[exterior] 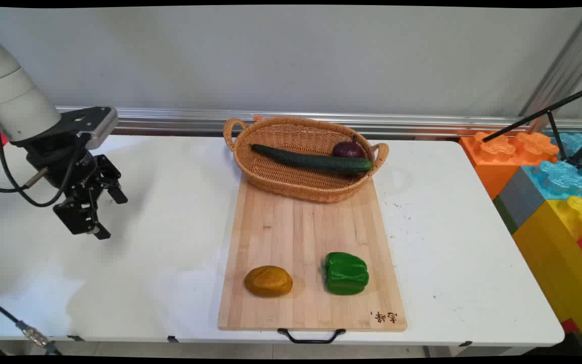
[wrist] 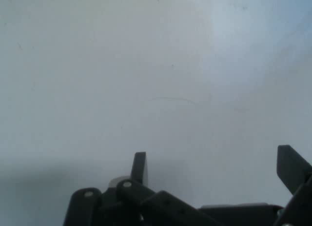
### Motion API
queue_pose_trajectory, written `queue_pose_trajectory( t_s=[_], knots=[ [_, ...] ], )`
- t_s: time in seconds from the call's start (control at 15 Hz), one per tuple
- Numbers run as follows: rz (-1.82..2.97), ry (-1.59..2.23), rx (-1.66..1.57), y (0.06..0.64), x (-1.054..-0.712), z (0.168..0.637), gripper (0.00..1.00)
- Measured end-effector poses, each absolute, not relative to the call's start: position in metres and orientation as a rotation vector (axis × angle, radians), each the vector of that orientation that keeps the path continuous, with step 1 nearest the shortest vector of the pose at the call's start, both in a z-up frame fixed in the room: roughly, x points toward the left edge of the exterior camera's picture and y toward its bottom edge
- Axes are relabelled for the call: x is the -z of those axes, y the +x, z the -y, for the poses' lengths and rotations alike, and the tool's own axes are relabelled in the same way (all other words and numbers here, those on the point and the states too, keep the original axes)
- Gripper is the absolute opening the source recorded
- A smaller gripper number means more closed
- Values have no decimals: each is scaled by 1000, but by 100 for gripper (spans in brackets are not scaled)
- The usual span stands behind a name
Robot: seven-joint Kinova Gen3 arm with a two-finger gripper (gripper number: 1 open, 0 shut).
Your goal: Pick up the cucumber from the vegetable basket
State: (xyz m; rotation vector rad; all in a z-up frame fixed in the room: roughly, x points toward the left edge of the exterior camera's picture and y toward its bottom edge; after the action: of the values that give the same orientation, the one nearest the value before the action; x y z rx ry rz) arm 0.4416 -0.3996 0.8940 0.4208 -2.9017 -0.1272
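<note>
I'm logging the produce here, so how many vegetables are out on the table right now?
4. A cucumber and a red onion lie in the wicker basket; a green bell pepper and a brownish-yellow potato-like piece sit on the cutting board. The basket could hide more.

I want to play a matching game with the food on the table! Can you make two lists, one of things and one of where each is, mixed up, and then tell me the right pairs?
Things:
1. cucumber
2. green pepper
3. purple onion
4. gripper

Places:
A. on the cutting board, near its right front corner
B. over the bare table, far left, fingers open and holding nothing
C. lying long across the basket
D. at the right end of the basket, behind the long vegetable

Pairs: 1-C, 2-A, 3-D, 4-B
</note>
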Motion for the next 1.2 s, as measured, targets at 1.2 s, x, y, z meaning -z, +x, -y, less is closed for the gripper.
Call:
queue_pose_trajectory(
  t_s=[1.2],
  knots=[
    [2609,294,-268,295,-913,524,100]
  ],
)
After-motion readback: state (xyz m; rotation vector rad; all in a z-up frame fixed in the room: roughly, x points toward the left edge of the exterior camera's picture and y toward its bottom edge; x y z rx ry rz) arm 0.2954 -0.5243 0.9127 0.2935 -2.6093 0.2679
